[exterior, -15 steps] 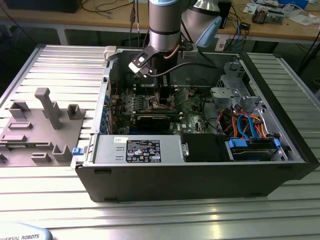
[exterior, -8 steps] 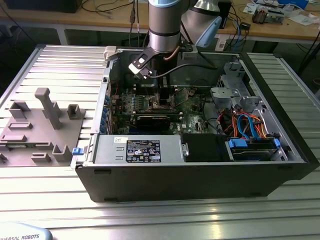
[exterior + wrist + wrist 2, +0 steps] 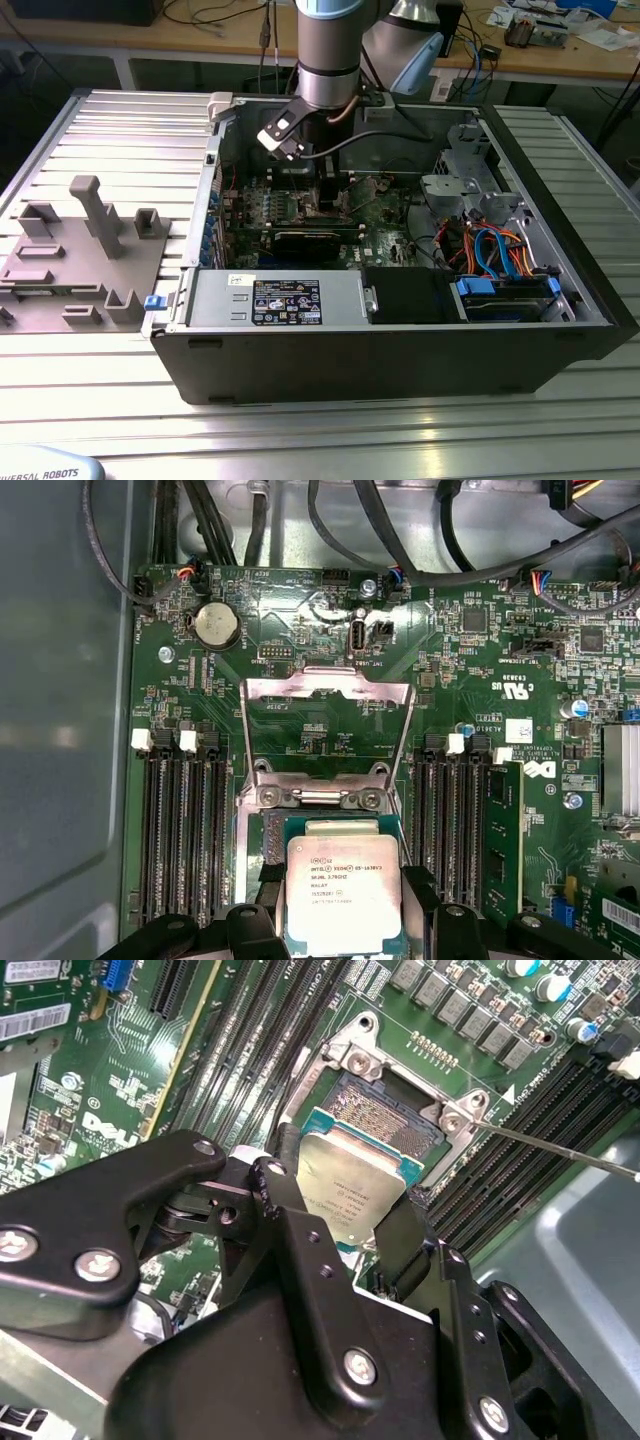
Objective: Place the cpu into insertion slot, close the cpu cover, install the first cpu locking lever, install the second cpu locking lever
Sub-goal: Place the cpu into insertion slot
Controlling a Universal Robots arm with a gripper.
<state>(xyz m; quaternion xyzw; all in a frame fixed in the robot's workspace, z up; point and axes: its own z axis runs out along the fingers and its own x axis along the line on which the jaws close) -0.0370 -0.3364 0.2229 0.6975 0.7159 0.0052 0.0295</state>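
Observation:
In both wrist views my gripper (image 3: 345, 1210) (image 3: 343, 905) is shut on the cpu (image 3: 350, 1185) (image 3: 343, 890), a flat square chip with a silvery top, one black finger (image 3: 283, 1175) on each side. The chip hangs just over the insertion slot (image 3: 385, 1115) (image 3: 268, 840), partly covering it, and the slot's contact field shows past the chip's far edge. Beyond the slot, the cpu cover (image 3: 330, 688) stands flipped open. A thin locking lever (image 3: 560, 1148) sticks out, released. In the exterior view the arm (image 3: 325, 60) reaches down into the open computer case.
Long black memory slots (image 3: 180, 840) (image 3: 455, 830) flank the socket on both sides. The case holds a power-supply box (image 3: 285, 300) at the front, a drive cage with blue cables (image 3: 500, 285) and a card (image 3: 310, 240). A grey fixture tray (image 3: 70, 250) lies outside on the exterior view's left.

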